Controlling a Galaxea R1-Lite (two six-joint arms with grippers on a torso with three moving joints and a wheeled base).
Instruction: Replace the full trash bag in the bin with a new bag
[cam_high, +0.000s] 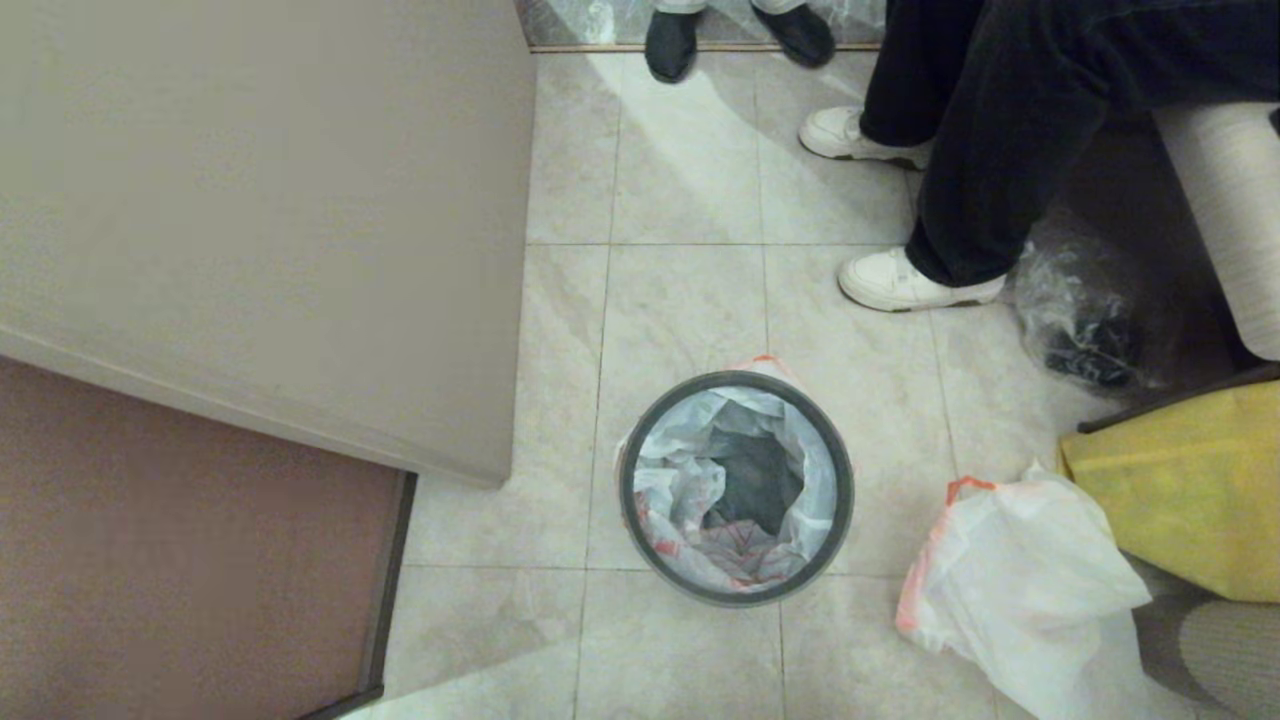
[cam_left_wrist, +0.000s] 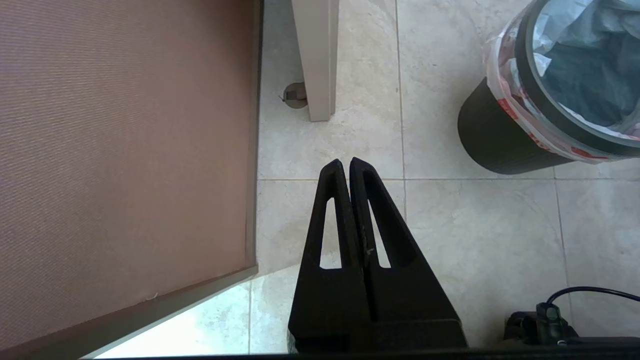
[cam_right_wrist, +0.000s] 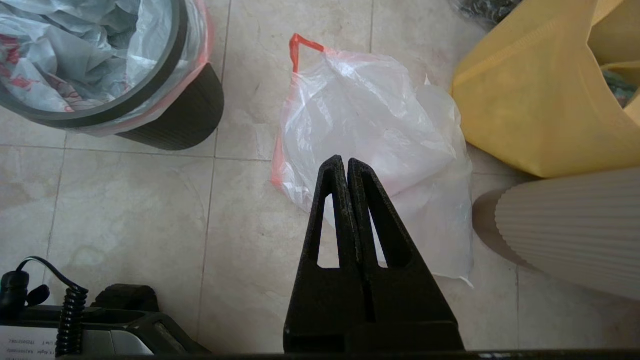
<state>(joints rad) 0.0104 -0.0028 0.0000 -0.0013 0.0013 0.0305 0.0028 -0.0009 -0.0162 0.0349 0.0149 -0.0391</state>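
Though lined, bin (cam_high: 737, 580) bottom obscured.

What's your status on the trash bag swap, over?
Left gripper and right gripper shut, empty, above the floor. Bin lined with a white bag. White bag with orange-red hem on floor beside it. Nothing blocking.

Pale marbled floor tiles (cam_high: 690, 300) with thin grout lines spread under me, sunlight laying a bright band across them toward twelve o'clock. At nine o'clock a beige door (cam_high: 260, 200) stands beside a reddish-brown panel (cam_high: 180, 540), the door's edge reaching down near the tiles. At two o'clock a seated person's dark trousers (cam_high: 1000, 130) and white sneakers (cam_high: 900, 283) show beside a ribbed pale seat (cam_high: 1235, 210)
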